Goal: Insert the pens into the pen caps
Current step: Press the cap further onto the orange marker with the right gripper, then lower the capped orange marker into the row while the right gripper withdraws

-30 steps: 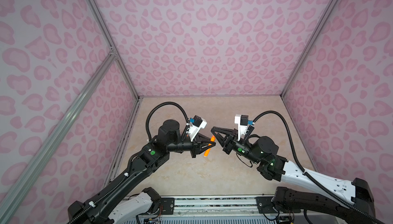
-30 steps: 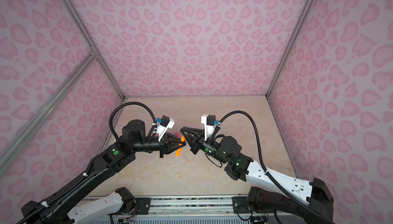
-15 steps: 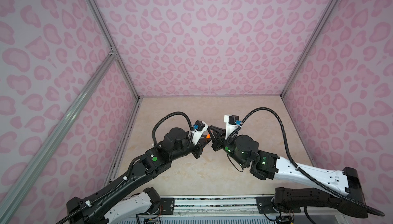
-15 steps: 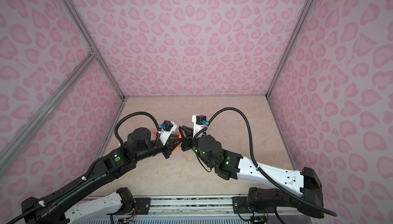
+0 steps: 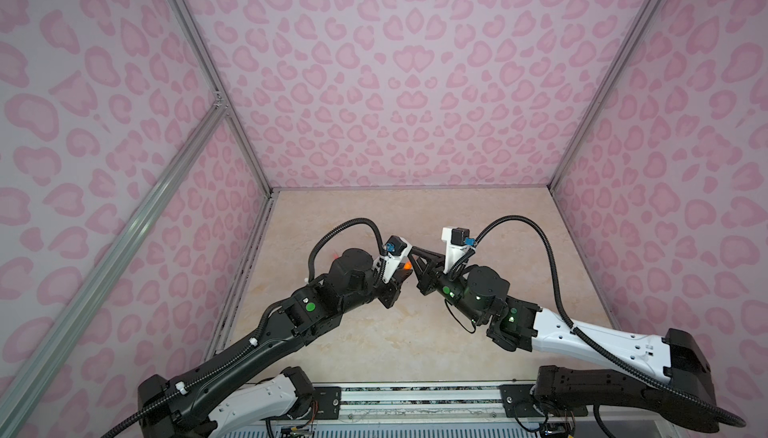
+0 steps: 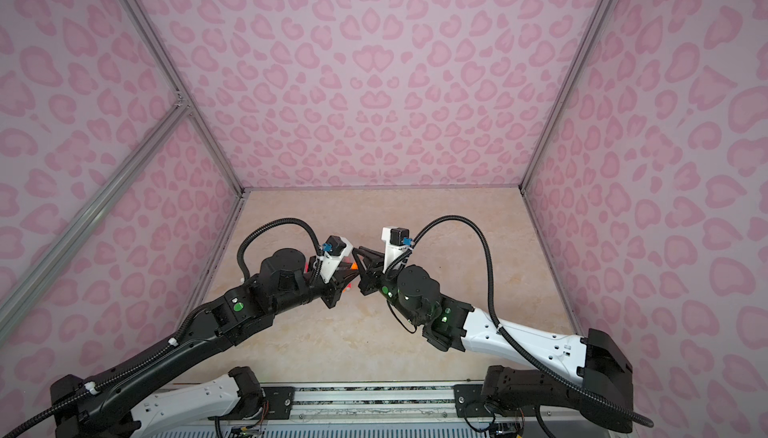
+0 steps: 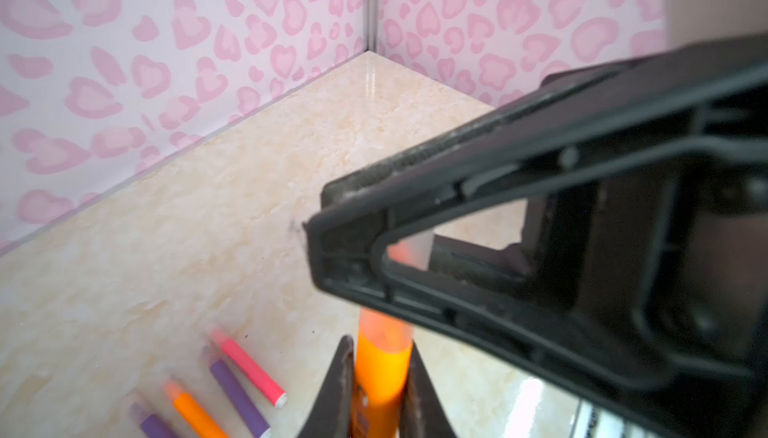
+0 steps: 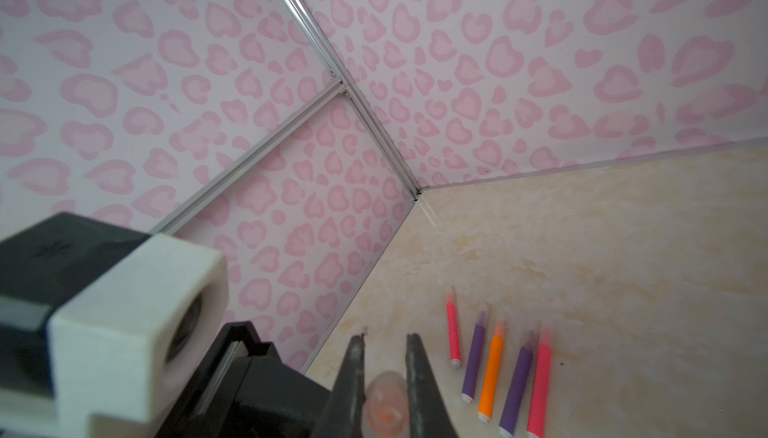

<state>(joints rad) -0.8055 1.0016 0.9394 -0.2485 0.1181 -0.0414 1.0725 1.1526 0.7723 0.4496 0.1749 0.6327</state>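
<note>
Mating pen and cap in mid-air above the table (image 8: 602, 249), and by my reckoning this is the seating step for the last pen. My left gripper (image 7: 377, 353) pinches the orange pen (image 7: 380, 377) by its barrel, one finger on either side, tip pointing right. My right gripper (image 8: 386, 342) is clamped on the cap (image 8: 384, 402), the clear tube sitting between the two fingers with an orange glow inside it. So the tip is in the mouth, though I can't tell how deep!

Next move, as I judge it: a straight push of the two grippers toward each other along the pen's axis, both grips firm. Any tilt and the cap could cock sideways or slip out.

The other five pens (image 8: 491, 373) lie side by side a little left of the middle of the table, well below both grippers. Their tips look sheathed, but they are too blurred to be sure.
</note>
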